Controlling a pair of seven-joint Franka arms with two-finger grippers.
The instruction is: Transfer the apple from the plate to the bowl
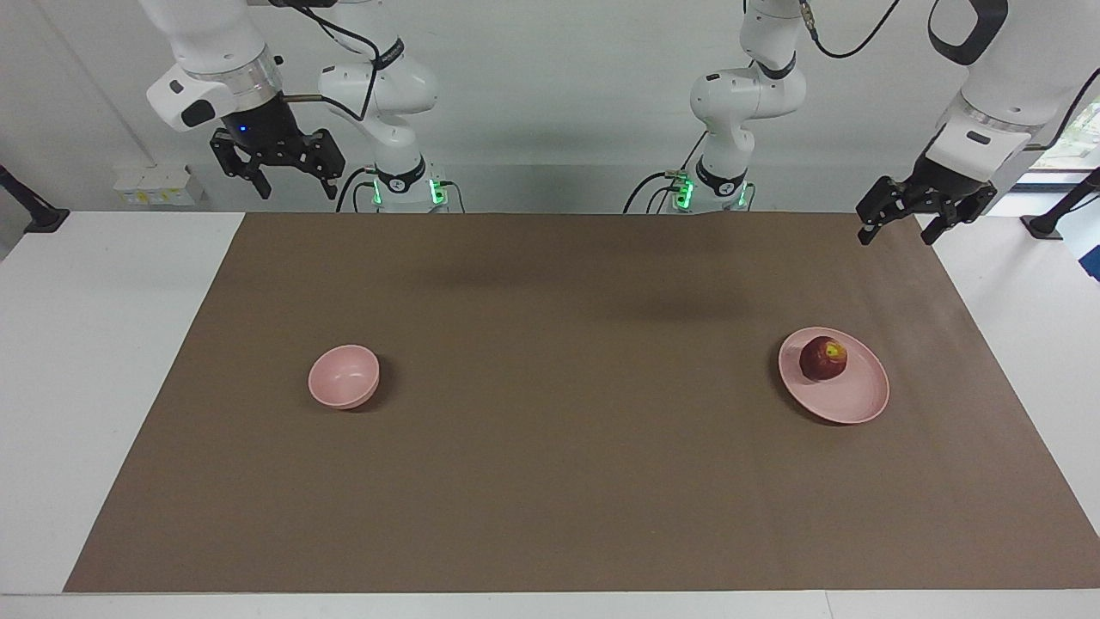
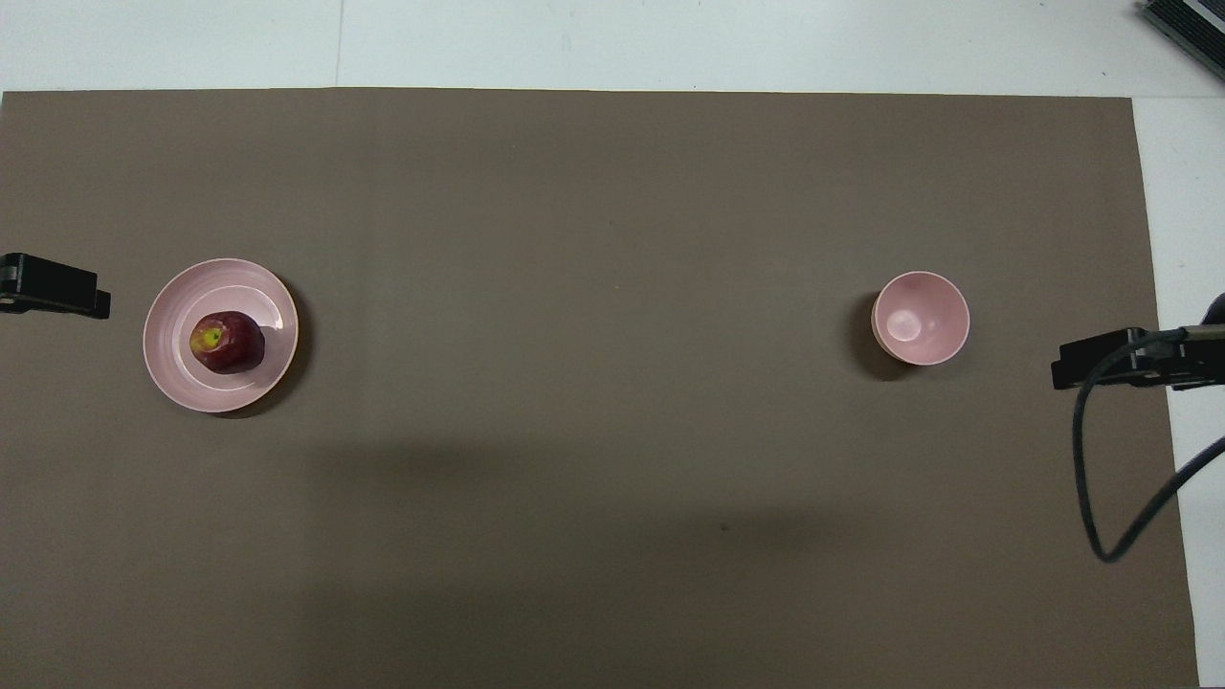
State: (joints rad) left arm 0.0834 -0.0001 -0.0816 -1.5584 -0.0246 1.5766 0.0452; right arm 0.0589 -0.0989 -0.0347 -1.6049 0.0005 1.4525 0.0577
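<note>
I see apple (image 1: 823, 358) on plate (image 1: 851, 400), bowl (image 1: 344, 376) well apart. Left gripper (image 1: 895, 232) & right gripper (image 1: 292, 186) both up, jaws apart, holding nothing.

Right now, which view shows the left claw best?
The facing view. There the left claw shows whole, open and empty, raised over the mat's edge at the left arm's end, clear of the plate and apple. The overhead view catches only a black sliver of it at the frame's edge.
</note>
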